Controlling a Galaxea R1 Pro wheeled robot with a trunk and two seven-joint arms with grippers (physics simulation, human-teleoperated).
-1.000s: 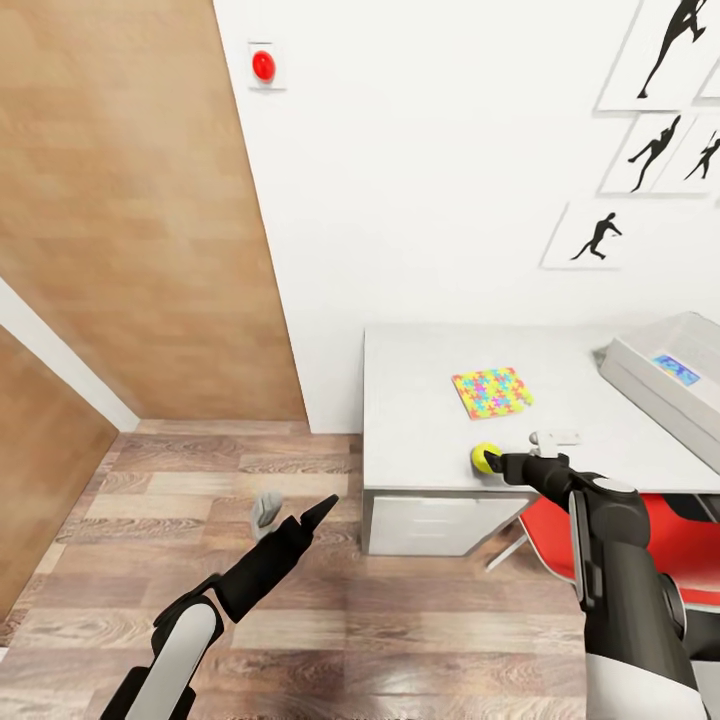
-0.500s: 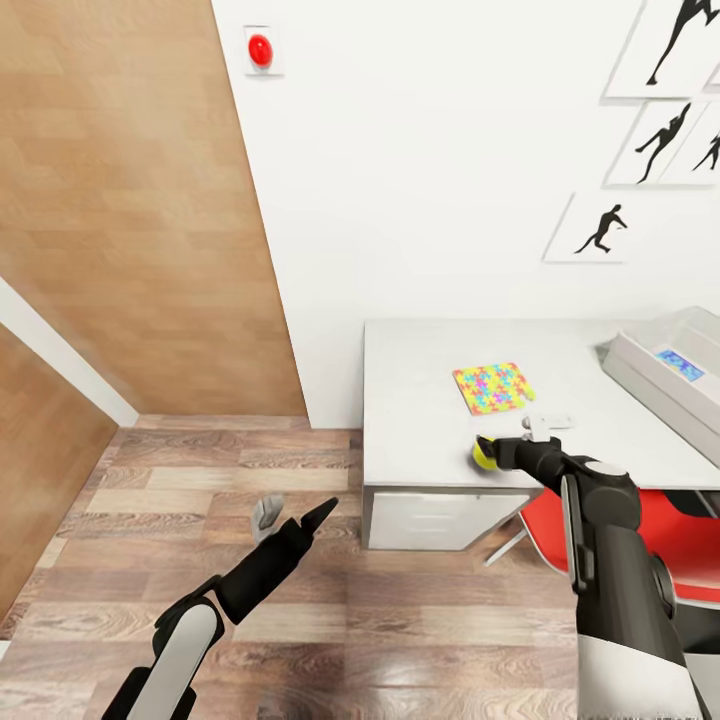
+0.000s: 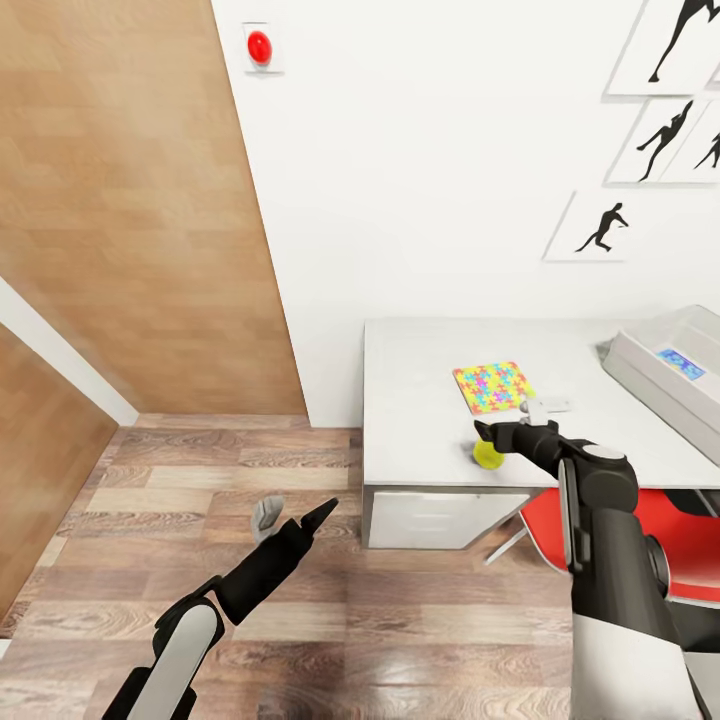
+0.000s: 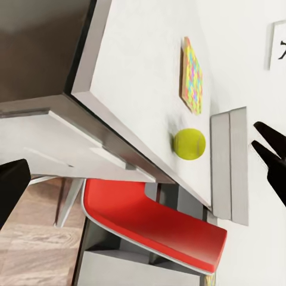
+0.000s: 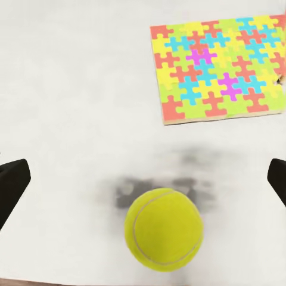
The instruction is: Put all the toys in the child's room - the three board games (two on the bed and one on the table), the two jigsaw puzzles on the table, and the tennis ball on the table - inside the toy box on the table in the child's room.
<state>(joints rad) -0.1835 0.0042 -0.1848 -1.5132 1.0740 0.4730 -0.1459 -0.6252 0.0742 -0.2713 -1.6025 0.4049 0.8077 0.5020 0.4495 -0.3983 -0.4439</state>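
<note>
The tennis ball (image 3: pixel 489 454) sits on the light grey tabletop (image 3: pixel 420 380), close to its near edge and a little right of the near-left corner. The right gripper (image 3: pixel 487 438) hangs directly over the ball with its two fingers spread wide; in the right wrist view a dark fingertip (image 5: pixel 12 186) shows at each side of the frame and the ball (image 5: pixel 164 229) lies between them, untouched as far as I can tell, with bare tabletop on both sides. Just beyond the ball lies a jigsaw puzzle (image 3: pixel 493 388), flat and apart from it, well in from the tabletop's left edge. The toy box (image 3: pixel 668 376) stands at the right end of the tabletop, angled, with open grey surface between it and the puzzle. A red chair (image 3: pixel 680 548) is tucked below the near edge, to the right of the white drawer unit (image 3: pixel 440 520).

The left gripper (image 3: pixel 300 520) is held low over the wood-plank floor (image 3: pixel 300 620), left of the tabletop and well clear of it; its fingers are parted and hold nothing. A brown door (image 3: pixel 130 220) stands farther left.
</note>
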